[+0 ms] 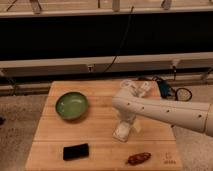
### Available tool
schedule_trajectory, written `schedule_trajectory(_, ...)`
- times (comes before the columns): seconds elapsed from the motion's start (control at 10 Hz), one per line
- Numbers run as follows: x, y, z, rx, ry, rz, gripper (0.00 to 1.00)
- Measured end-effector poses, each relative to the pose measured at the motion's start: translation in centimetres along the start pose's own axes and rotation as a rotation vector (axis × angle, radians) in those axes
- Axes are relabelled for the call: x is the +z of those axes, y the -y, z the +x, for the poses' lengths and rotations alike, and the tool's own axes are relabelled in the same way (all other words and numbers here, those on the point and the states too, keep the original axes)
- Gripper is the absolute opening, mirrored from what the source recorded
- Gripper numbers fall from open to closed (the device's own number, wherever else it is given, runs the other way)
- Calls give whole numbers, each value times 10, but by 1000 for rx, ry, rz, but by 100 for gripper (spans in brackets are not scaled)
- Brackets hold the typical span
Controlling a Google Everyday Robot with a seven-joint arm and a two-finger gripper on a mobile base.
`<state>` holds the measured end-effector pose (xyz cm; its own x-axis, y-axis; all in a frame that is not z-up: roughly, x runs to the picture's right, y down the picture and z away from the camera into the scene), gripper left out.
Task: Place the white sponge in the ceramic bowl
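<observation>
Tool [125,122]: spread wide, directly over the white sponge [121,134].
Handling: probably light, squashy; pinch across its narrow sides.

Cream tubular arm [165,112], dark dots; pale jaws over the table [100,135]

Robot test lab: a wooden table [100,146] on a speckled floor [20,120], loose cables [172,91] behind the table, gripper [123,128] low over the table.
</observation>
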<state>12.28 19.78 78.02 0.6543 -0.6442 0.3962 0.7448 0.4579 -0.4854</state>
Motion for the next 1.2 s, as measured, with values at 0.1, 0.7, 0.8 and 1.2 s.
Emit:
schedule_trajectory(0.1,3,-2,0,-12,1,-3,80)
schedule_trajectory(0.7,16,6,-4,-82,16,-6,80)
schedule_trajectory(0.8,17,8,-4,-96,18,-8,80)
schedule_trajectory(1.2,26,12,-6,-138,27,-10,80)
